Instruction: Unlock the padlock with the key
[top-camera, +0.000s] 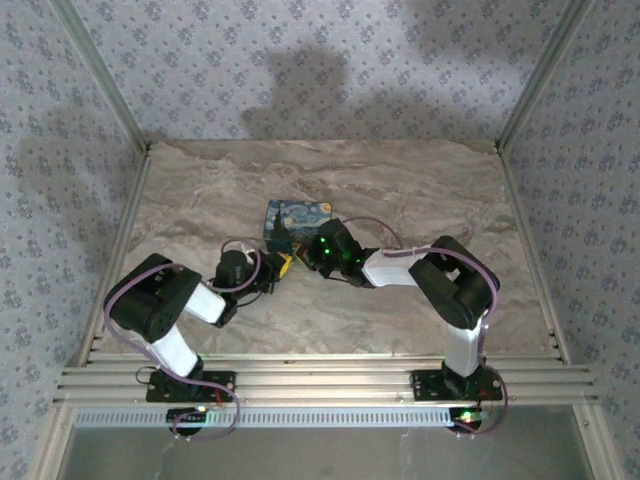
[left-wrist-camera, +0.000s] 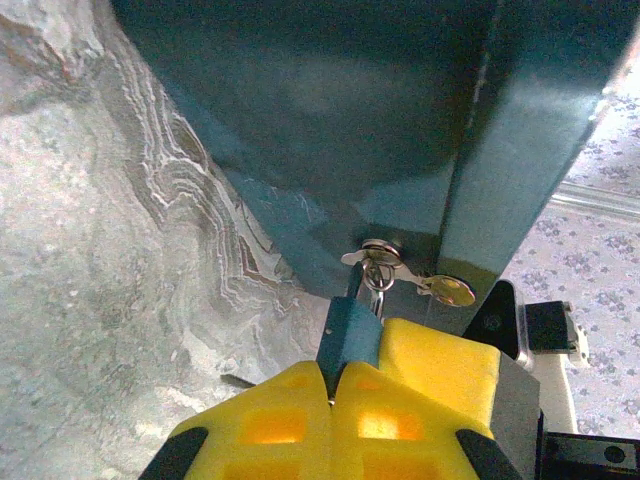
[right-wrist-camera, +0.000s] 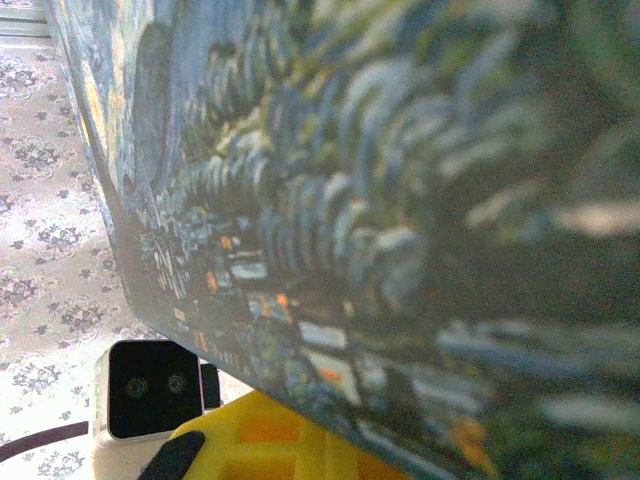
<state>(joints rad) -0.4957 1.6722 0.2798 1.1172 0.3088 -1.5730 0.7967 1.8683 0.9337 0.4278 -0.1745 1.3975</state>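
The small silver padlock is sitting on the near side of the box printed with a swirling blue night-sky painting, around the middle of the marbled beige tabletop. It looks hard, smooth and fixed to the box, so it is likely to be resisting rather than swinging. Don't grab its body; work through the blue-capped metal key just below it. The key's blade appears to be entering the lock, though a split ring is hiding the joint, and a second brass-coloured key is dangling to the right. Your left gripper is pinching the plastic cap with its yellow fingers pressed together. The cap is stiff but thin, so be twisting gently. Your right gripper is crowding the box's near side; it is not clamping it.
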